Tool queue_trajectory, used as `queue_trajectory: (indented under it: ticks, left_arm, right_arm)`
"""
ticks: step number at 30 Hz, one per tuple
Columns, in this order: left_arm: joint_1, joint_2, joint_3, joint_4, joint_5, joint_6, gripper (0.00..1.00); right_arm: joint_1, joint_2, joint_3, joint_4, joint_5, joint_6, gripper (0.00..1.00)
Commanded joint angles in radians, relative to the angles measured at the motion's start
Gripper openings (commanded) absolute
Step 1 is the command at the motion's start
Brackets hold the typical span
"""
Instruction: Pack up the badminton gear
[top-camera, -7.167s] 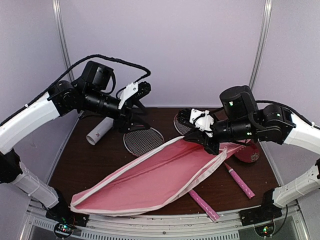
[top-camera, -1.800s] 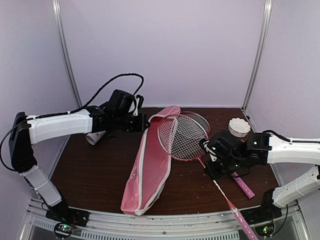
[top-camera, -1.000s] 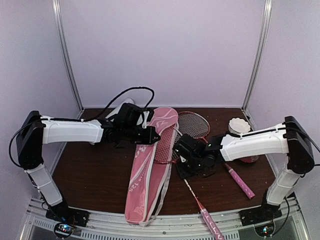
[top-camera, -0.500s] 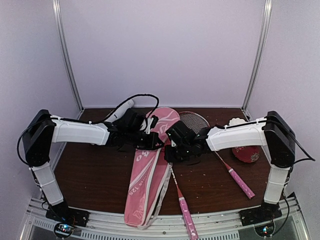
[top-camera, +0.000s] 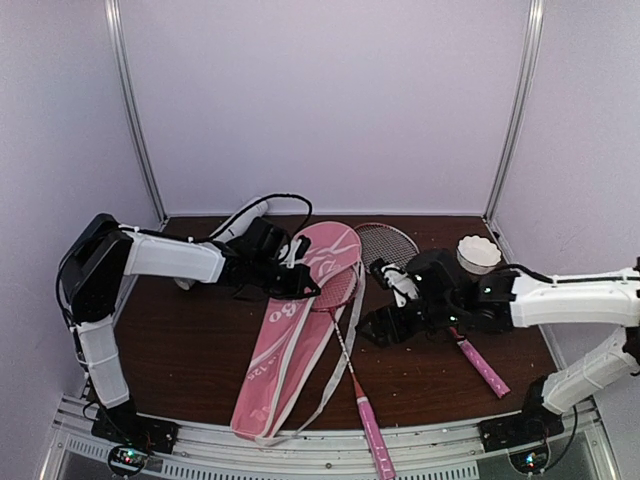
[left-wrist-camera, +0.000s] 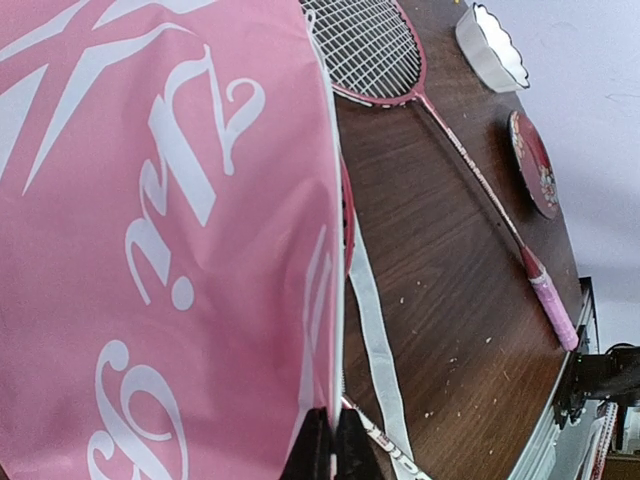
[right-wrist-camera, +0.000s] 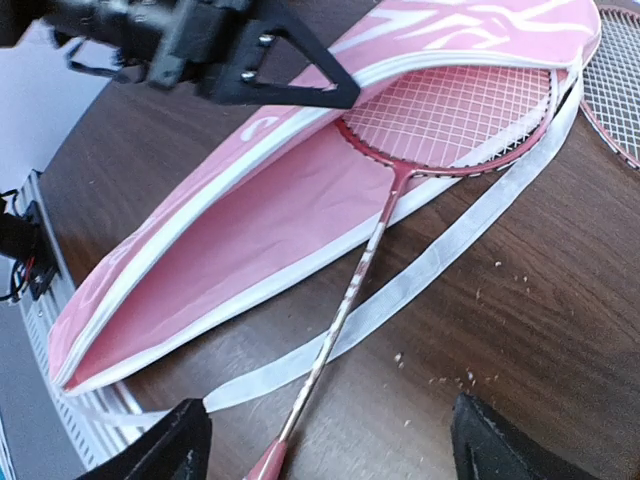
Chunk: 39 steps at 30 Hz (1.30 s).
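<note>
The pink cover (top-camera: 285, 345) with white stripes lies diagonally on the table, its mouth held agape. My left gripper (top-camera: 306, 287) is shut on its white-piped upper edge (left-wrist-camera: 333, 400). One red-framed racquet (right-wrist-camera: 455, 115) has its head inside the cover. Its shaft (right-wrist-camera: 345, 315) and pink handle (top-camera: 371, 440) stick out toward the near edge. My right gripper (right-wrist-camera: 330, 450) hovers open over that shaft, touching nothing. The second racquet (top-camera: 388, 245) lies behind it, with its handle (top-camera: 482, 367) at the right. A white fluted bowl (top-camera: 478, 253) stands at the back right. The long white tube is partly hidden.
A red patterned dish (left-wrist-camera: 535, 160) sits on the table (top-camera: 190, 350) near the bowl. The cover's loose white strap (right-wrist-camera: 440, 265) trails across the wood under the racquet shaft. Small crumbs dot the table. Frame posts stand at both back corners.
My right gripper has opened, let go of the racquet shaft and drawn back to the right. The racquet's head now rests inside the cover. The left gripper still holds the cover's edge.
</note>
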Motion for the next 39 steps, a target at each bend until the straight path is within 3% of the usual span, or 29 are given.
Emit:
queue_trajectory:
  ticks: [1,5,12,25,31,39]
  left_arm:
    - [0.005,0.015,0.037,0.017,0.008,0.020,0.00]
    - [0.005,0.014,0.024,0.022,-0.015,0.025,0.00]
    - [0.005,0.014,0.006,0.045,-0.026,0.002,0.00]
    - [0.002,0.012,-0.007,0.062,-0.051,-0.025,0.00]
    - [-0.003,0.016,-0.013,0.078,-0.058,-0.032,0.00]
    - [-0.031,0.018,-0.026,0.081,-0.091,-0.081,0.00]
  right_arm:
    - [0.119,-0.219,-0.123,-0.176,0.070,-0.077,0.86]
    - [0.160,-0.252,-0.197,-0.222,0.050,0.069,0.81]
    - [0.200,-0.132,-0.284,-0.032,-0.081,0.296,0.75]
    - [0.244,0.086,-0.280,0.215,-0.253,0.420,0.69]
    - [0.244,0.158,-0.268,0.266,-0.271,0.449,0.51]
    - [0.231,0.130,-0.265,0.332,-0.217,0.534,0.23]
